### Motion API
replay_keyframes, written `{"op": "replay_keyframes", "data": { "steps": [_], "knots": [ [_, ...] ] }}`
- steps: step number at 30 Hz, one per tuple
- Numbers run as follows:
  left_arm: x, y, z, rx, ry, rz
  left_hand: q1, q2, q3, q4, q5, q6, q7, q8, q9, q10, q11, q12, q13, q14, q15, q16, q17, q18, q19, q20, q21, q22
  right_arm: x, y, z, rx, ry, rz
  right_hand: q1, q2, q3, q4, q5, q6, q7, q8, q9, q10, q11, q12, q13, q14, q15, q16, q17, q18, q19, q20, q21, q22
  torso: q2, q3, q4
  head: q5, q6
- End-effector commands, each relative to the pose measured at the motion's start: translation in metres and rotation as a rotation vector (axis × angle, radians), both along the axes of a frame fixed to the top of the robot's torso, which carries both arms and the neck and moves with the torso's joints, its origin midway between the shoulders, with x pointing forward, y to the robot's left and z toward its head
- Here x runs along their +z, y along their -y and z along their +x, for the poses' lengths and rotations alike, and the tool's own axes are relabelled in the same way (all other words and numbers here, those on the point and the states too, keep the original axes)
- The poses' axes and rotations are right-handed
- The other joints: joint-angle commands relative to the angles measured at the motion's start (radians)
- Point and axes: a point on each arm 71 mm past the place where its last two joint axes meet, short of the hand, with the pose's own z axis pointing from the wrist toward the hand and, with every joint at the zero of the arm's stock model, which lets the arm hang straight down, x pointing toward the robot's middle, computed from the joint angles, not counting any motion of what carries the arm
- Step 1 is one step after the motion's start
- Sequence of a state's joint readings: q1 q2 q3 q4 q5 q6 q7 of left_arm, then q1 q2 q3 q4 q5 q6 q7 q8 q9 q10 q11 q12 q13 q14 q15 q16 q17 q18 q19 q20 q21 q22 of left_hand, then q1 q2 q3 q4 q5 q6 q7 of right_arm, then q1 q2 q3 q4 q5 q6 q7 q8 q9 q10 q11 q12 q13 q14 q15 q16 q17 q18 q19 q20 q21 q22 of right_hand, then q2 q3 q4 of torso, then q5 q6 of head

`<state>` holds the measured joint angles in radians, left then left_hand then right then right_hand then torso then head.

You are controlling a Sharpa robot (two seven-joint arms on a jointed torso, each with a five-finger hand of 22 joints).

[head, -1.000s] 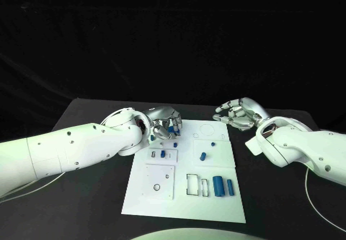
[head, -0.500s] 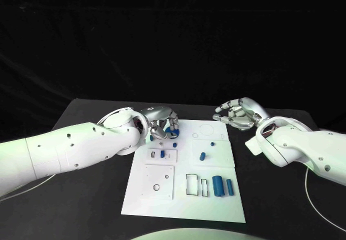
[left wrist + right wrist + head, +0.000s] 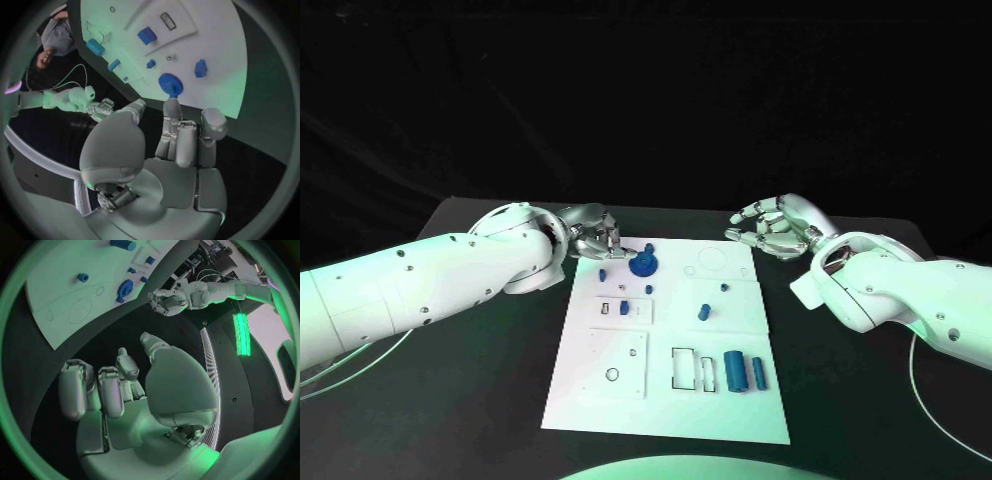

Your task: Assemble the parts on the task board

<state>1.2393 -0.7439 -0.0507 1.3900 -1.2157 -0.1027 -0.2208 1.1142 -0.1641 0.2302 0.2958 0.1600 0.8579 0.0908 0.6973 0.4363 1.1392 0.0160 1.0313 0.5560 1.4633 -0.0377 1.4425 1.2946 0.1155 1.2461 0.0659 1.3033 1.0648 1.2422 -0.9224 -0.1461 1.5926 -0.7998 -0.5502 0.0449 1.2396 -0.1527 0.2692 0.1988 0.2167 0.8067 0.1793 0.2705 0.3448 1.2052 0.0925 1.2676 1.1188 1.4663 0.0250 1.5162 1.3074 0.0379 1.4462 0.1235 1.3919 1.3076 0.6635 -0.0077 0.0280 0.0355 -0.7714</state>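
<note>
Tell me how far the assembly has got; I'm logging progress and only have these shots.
Early days. The blue gear sits on the task board at its far end, with the left hand beside it holding nothing. The right hand hangs off the board's far right corner, also holding nothing. Left to do: the two blue cylinders lie loose by the rectangular slots, small pieces mid-board.

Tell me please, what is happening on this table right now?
A two-armed robot is assembling small blue parts on a white task board. A blue gear sits on the board's far end, just beside the left hand, which holds nothing. The right hand hovers empty, fingers curled, off the board's far right corner.
</note>
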Motion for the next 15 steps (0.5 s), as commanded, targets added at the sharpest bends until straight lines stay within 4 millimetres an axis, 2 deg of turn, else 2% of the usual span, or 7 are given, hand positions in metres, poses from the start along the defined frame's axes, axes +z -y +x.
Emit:
{"op": "replay_keyframes", "data": {
  "steps": [1, 3, 8, 10, 15],
  "knots": [
    [-0.011, -0.008, -0.002, 0.069, -0.263, 0.087, -0.002, 0.019, -0.018, 0.000, 0.005, -0.003, -0.006, 0.013, 0.012, 0.028, -0.004, 0.062, 0.086, 0.039, -0.010, 0.009, 0.012, -0.014, 0.026, -0.001, 0.022, 0.037, 0.000, -0.001, 0.000, 0.012, 0.008, -0.009, 0.000, 0.004, 0.000, 0.005, 0.002, -0.001, -0.003, 0.004, -0.001, -0.009, 0.000, -0.002, -0.001, 0.063, -0.007, -0.007, 0.082, 0.015, -0.006, 0.000, -0.004, 0.123, 0.000, -0.0005, 0.0002, 0.004, -0.001],
    [-0.010, -0.010, 0.000, 0.073, -0.289, 0.125, 0.001, 0.026, -0.024, 0.000, 0.006, -0.003, -0.009, 0.019, 0.019, 0.046, -0.006, 0.094, 0.135, 0.041, -0.012, 0.009, 0.013, -0.018, 0.041, -0.003, 0.036, 0.059, 0.000, -0.002, 0.000, 0.012, 0.008, -0.010, 0.000, 0.004, 0.000, 0.005, 0.002, -0.001, -0.003, 0.004, -0.001, -0.009, 0.000, -0.002, -0.001, 0.063, -0.007, -0.007, 0.082, 0.015, -0.006, 0.000, -0.004, 0.123, 0.000, -0.0006, 0.0000, 0.003, -0.002],
    [-0.009, -0.013, 0.005, 0.066, -0.317, 0.231, -0.010, 0.037, -0.032, 0.000, 0.005, -0.006, -0.010, 0.025, 0.026, 0.048, -0.007, 0.110, 0.157, 0.041, -0.013, 0.009, 0.013, -0.020, 0.045, -0.005, 0.041, 0.067, 0.000, -0.002, 0.000, 0.013, 0.009, -0.013, 0.000, 0.004, 0.000, 0.006, 0.003, -0.001, -0.003, 0.004, 0.000, -0.009, 0.000, -0.003, -0.002, 0.063, -0.007, -0.007, 0.082, 0.015, -0.006, 0.000, -0.004, 0.122, 0.001, -0.0015, -0.0005, 0.002, -0.003],
    [-0.009, -0.015, 0.009, 0.061, -0.320, 0.291, -0.015, 0.048, -0.033, 0.000, 0.005, -0.003, -0.012, 0.032, 0.033, 0.048, -0.008, 0.120, 0.171, 0.041, -0.014, 0.008, 0.013, -0.020, 0.046, -0.006, 0.044, 0.071, 0.000, -0.002, 0.000, 0.013, 0.010, -0.014, 0.000, 0.004, 0.000, 0.006, 0.003, -0.001, -0.003, 0.004, 0.000, -0.009, 0.000, -0.003, -0.002, 0.063, -0.007, -0.007, 0.082, 0.015, -0.006, 0.000, -0.004, 0.122, 0.000, -0.0009, 0.0004, 0.003, -0.005],
    [-0.009, -0.017, 0.016, 0.059, -0.338, 0.355, -0.011, 0.054, -0.031, -0.001, 0.007, -0.003, -0.013, 0.037, 0.039, 0.040, -0.010, 0.118, 0.165, 0.040, -0.015, 0.005, 0.007, -0.020, 0.045, -0.006, 0.044, 0.071, 0.000, -0.002, 0.000, 0.013, 0.011, -0.014, 0.000, 0.004, 0.000, 0.006, 0.003, -0.001, -0.003, 0.004, 0.000, -0.009, 0.000, -0.003, -0.002, 0.063, -0.007, -0.007, 0.082, 0.015, -0.006, 0.000, -0.004, 0.122, 0.000, 0.0009, 0.0002, 0.006, -0.008]
  ]
}}
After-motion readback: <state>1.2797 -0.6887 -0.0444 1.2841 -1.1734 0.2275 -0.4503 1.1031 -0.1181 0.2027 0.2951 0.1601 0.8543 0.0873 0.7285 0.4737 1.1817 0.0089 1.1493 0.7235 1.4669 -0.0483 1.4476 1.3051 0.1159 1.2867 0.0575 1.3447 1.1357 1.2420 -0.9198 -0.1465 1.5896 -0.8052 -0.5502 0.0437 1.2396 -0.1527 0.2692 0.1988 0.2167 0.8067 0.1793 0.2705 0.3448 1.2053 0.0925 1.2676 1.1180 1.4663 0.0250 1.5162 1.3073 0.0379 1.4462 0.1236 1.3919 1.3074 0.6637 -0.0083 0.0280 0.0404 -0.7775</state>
